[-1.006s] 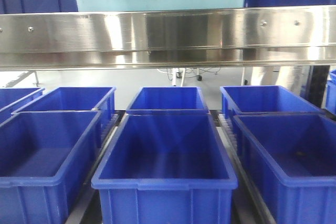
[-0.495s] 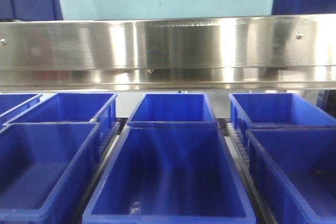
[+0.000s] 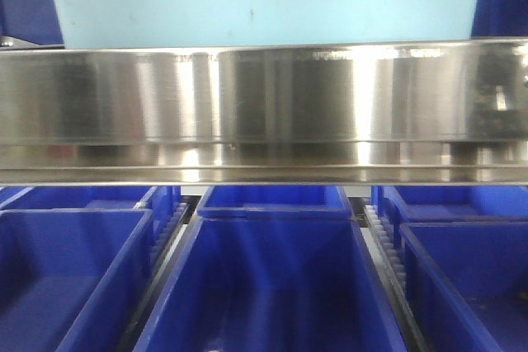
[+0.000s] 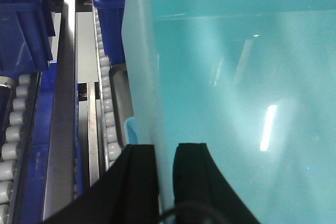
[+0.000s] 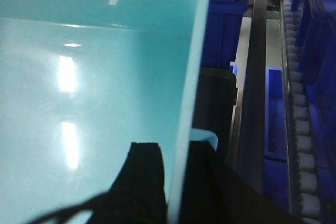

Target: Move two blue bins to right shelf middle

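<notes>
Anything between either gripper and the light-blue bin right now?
Nothing visible. The left gripper and the right gripper each straddle a side wall of the light-blue bin, one finger inside, one outside, closed on it.

We see bright, even light and few hard shadows. In the front view the steel shelf rail throws back vertical bands of white glare, and the whole frame looks soft and slightly hazy. In the wrist views, white lamp reflections streak the pale cyan bin just beyond the left gripper and the right gripper. Both grippers read as black, underexposed, blurred silhouettes. The dark blue bins carry faint pale streaks.
</notes>
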